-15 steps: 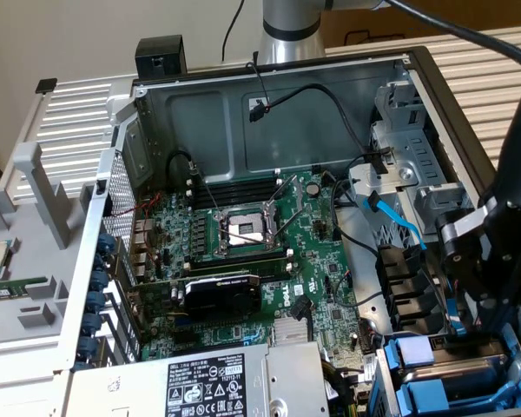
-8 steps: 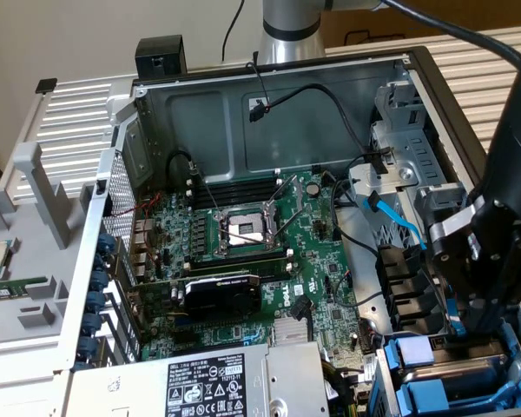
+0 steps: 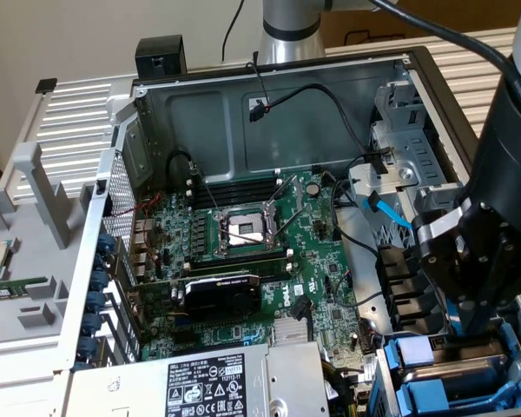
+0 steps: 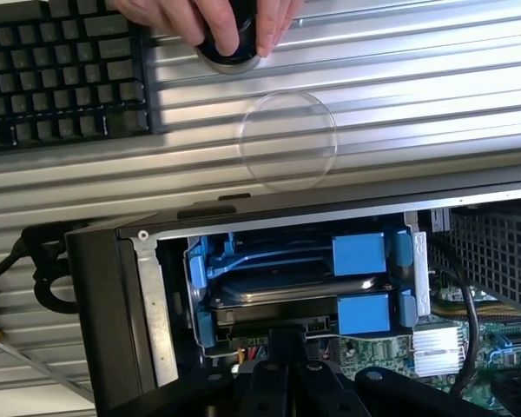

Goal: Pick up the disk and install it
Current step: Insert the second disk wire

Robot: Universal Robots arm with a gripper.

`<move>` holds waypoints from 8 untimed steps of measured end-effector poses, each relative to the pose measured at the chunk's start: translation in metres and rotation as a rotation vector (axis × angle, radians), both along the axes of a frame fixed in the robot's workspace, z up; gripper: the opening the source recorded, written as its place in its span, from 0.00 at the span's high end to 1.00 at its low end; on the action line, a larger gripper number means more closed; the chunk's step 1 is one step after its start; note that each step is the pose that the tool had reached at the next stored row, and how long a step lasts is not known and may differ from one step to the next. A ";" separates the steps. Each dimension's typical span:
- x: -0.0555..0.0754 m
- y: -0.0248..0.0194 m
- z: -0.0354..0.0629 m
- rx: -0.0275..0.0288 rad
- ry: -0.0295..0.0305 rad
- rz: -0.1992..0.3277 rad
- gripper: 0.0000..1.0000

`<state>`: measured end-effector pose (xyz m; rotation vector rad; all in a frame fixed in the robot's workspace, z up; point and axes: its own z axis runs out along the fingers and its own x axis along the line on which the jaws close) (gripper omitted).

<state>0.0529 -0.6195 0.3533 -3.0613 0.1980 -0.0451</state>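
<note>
The disk [image 4: 288, 285] lies flat in the drive bay at the case's corner, its dark metal top showing between the arms of a bright blue plastic frame [image 4: 359, 254]. My gripper [image 4: 286, 337] is shut, its black fingertips together against the disk's near edge. Whether they pinch it I cannot tell. In the exterior view the gripper [image 3: 474, 323] reaches down into the blue frame [image 3: 417, 358] at the lower right of the open computer case, and the arm's black body hides only the back edge of the bay.
The motherboard [image 3: 243, 234] with its CPU socket and a graphics card [image 3: 221, 295] fill the case floor. A silver power supply box [image 3: 217, 382] sits at the front. Black cables [image 3: 330, 113] hang beside the bay. A person's hand [image 4: 208, 22] rests on a black knob beside a keyboard [image 4: 61, 69].
</note>
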 end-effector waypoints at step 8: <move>-0.003 0.0000 -0.0002 -0.0001 0.0000 0.000 0.89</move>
